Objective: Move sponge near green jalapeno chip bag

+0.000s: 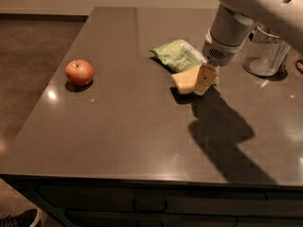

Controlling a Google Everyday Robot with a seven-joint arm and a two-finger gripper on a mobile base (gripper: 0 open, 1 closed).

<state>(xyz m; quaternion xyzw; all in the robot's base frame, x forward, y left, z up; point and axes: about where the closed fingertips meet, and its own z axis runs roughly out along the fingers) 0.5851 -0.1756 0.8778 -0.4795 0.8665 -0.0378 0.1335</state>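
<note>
As the arm (pixel 232 27) reaches in from the top right, claw (pixel 204 82): low over the desk (pixel 118 126), opening at the sponge's right end.
Sponge (pixel 185 78): pale yellow, tilted, its right end at the opening claw, its left end down by the desk, a dark shadow beneath it.
Bag (pixel 177 55): green, crinkled, lying flat just behind and left of the sponge (their edges seem to meet, though I cannot tell if they touch).
Apple (pixel 79 72): red, upright, well apart to the left.
Glass (pixel 265 53): clear, at the right, partly hidden behind the arm.
Arm's shadow (pixel 222 131): a dark shape on the desk in front of the sponge.
</note>
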